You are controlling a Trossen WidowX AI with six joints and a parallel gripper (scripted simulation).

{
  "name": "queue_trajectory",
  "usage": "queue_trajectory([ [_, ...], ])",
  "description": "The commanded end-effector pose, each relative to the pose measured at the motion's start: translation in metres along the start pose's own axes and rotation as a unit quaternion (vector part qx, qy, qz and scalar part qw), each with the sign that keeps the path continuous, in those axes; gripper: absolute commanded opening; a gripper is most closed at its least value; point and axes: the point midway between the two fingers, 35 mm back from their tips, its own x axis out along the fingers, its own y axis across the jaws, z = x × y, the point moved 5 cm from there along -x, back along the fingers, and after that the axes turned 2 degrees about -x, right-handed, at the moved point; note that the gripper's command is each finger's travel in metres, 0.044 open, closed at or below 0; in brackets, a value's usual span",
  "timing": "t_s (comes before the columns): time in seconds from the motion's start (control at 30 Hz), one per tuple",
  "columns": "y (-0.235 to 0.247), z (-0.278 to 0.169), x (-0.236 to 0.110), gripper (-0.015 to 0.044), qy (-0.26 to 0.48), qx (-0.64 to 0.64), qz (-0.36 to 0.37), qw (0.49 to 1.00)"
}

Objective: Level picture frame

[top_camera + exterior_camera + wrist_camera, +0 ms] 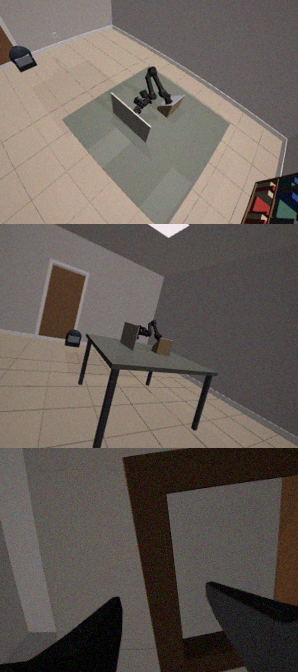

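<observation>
The brown picture frame (152, 523) hangs close in front of the wrist camera, cut off at the top, right and bottom. Its top bar rises toward the right in this view. The screw is not visible. My gripper (137, 110) (138, 333) (163, 591) is open. In the wrist view the frame's left bar shows between the two fingertips, with space on both sides, and the right fingertip overlaps the frame's opening. Whether the fingers reach around the bar in depth cannot be told. The upright panel (131, 120) (129, 336) hides the frame in both the top and the exterior view.
The panel stands on the grey-green table (197, 140) (144, 359). A tan box (169, 110) (165, 347) sits at the arm's base. A dark bin-like object (22, 58) (73, 338) stands on the floor, and a bookshelf (272, 198) is at the lower right.
</observation>
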Motion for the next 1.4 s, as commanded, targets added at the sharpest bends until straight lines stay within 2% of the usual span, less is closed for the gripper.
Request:
queue_trajectory([
  [0.0, 0.0005, 0.0007, 0.0078, 0.0260, -0.002, -0.002, 0.001, 1.000],
  [1.37, 0.0005, 0.0007, 0.0154, 0.0260, -0.002, -0.002, 0.001, 1.000],
])
